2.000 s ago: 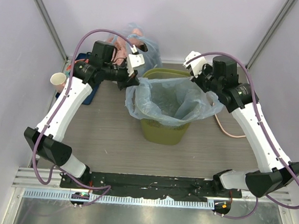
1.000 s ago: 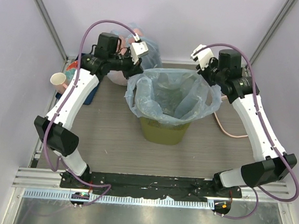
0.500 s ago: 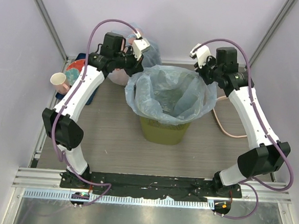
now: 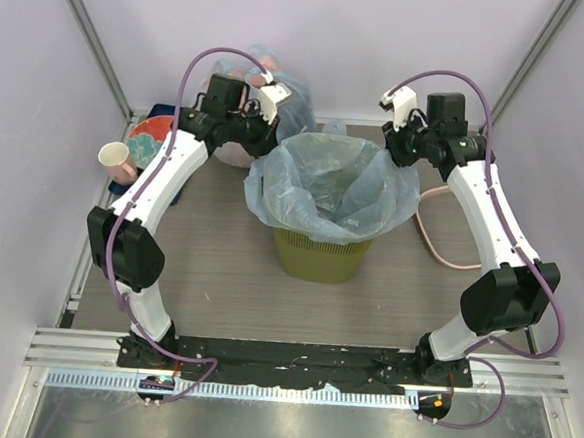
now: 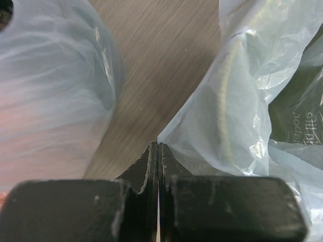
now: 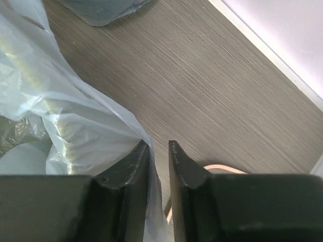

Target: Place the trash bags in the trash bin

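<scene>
The left pincer (image 5: 159,147) pinches and the right pincer (image 6: 157,146) lets go of the thin translucent light-blue plastic bag (image 4: 326,193), which lines the olive-green mesh bin (image 4: 319,258).

**Lilac booth, grey bench**

Pale lilac walls (image 4: 384,45) are enclosing a grey wood-grain tabletop (image 4: 218,274) on three sides. Slanting silver metal posts (image 4: 92,40) are framing the back corners. Soft light is glinting off a brushed steel strip (image 4: 287,429) in front.
</scene>
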Robot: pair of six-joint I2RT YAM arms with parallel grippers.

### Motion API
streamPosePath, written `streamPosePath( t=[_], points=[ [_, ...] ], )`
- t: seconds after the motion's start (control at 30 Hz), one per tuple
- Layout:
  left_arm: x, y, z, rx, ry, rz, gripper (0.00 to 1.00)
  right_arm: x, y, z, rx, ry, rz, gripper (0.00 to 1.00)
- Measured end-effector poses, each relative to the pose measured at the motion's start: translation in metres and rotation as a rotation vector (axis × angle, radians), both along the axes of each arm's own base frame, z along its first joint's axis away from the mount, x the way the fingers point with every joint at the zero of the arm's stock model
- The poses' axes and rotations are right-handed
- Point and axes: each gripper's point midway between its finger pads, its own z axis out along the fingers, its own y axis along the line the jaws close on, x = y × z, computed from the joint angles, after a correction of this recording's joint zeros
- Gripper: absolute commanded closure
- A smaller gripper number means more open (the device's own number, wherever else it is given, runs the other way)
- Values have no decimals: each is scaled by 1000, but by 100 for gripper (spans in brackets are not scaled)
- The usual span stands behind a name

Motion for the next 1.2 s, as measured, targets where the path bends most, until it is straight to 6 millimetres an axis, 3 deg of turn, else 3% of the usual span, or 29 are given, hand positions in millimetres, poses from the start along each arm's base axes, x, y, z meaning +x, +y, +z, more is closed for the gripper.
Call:
streamPosePath(
  t=[0.07, 0.1, 0.17, 0.2, 0.37, 0.5, 0.57, 0.63, 0.7, 0.9, 1.2],
  points=[
    [-2, 2, -7, -3, 32, 14, 93, 0, -1, -1, 24, 14, -15, 55],
    [-3, 3, -10, -4, 48, 22, 79, 0, -3, 0, 33, 17, -23, 51],
    [-5, 8, -13, -21, 77, 40, 66, 0, -8, 2, 63, 30, -49, 44],
    [-6, 11, -12, -39, 95, 57, 55, -1, -11, 4, 77, 38, -64, 43],
    [-10, 48, 22, -175, 134, 184, 38, -7, -35, 32, 167, 36, -164, 37],
    [-28, 77, 65, -293, 103, 258, 32, -31, -46, 68, 261, 7, -219, 30],
    [-43, 82, 80, -345, 95, 261, 26, -47, -50, 86, 315, -3, -232, 26],
    [-55, 82, 82, -380, 118, 256, 24, -60, -47, 95, 354, 1, -223, 24],
    [-69, 79, 75, -415, 166, 248, 23, -72, -42, 100, 402, 21, -203, 18],
    [-80, 69, 37, -483, 361, 262, 24, -81, -23, 85, 496, 154, -166, 18],
    [-81, 66, 26, -518, 433, 281, 24, -97, -35, 57, 482, 269, -237, 25]
  ],
)
